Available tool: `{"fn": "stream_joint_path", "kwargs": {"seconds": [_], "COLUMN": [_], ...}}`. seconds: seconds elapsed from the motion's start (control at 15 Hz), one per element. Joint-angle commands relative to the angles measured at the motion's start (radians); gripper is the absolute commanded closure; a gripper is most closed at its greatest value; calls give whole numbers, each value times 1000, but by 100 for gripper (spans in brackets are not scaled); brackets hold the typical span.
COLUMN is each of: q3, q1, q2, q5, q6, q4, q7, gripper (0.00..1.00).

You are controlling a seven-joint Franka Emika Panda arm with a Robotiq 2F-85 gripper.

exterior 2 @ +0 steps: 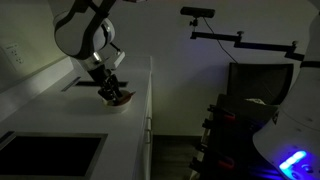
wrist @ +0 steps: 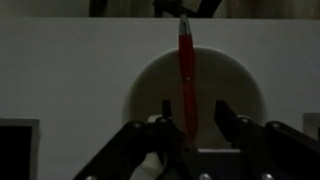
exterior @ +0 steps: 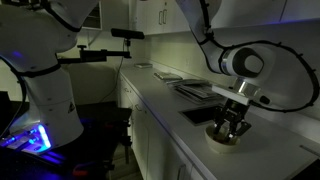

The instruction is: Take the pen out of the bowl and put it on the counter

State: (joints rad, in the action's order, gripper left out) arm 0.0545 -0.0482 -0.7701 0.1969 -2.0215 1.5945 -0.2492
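Observation:
The cream-white bowl (wrist: 235, 85) sits on the pale counter (wrist: 60, 70), seen from above in the wrist view. A red pen (wrist: 185, 65) lies across the bowl, its far end on the rim. My gripper (wrist: 193, 125) is open right over the bowl, with the pen running between its two fingers and closer to the left one. I cannot tell whether a finger touches the pen. In both exterior views the gripper (exterior: 231, 124) (exterior 2: 112, 88) reaches down into the bowl (exterior: 224, 138) (exterior 2: 119, 100), and the pen is visible in the second.
A dark rectangular recess (exterior: 197, 114) is set into the counter (exterior: 270, 150) just beside the bowl. Stacked flat dark trays (exterior: 192, 89) lie farther along. Another recess (exterior 2: 50, 158) shows in an exterior view. The counter's front edge (exterior 2: 148, 120) is close to the bowl. The room is dim.

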Motion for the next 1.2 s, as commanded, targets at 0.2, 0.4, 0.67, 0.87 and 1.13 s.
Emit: {"fn": "stream_joint_path", "kwargs": {"seconds": [0.2,0.4,0.67,0.87,1.13], "q3": [-11,-14,-3,0,-10], "q1": [-11,-11,-5,-6,-15], "q2": [-60,-74,-67,-32,38], "q5": [25,35,29,24,26], "q6": [61,71,62,70,111], "q4": [-85,-98,-92,-69,-35], "q7": [-9,-7,-19,-7,34], "gripper": [77,97,96,96,96]}}
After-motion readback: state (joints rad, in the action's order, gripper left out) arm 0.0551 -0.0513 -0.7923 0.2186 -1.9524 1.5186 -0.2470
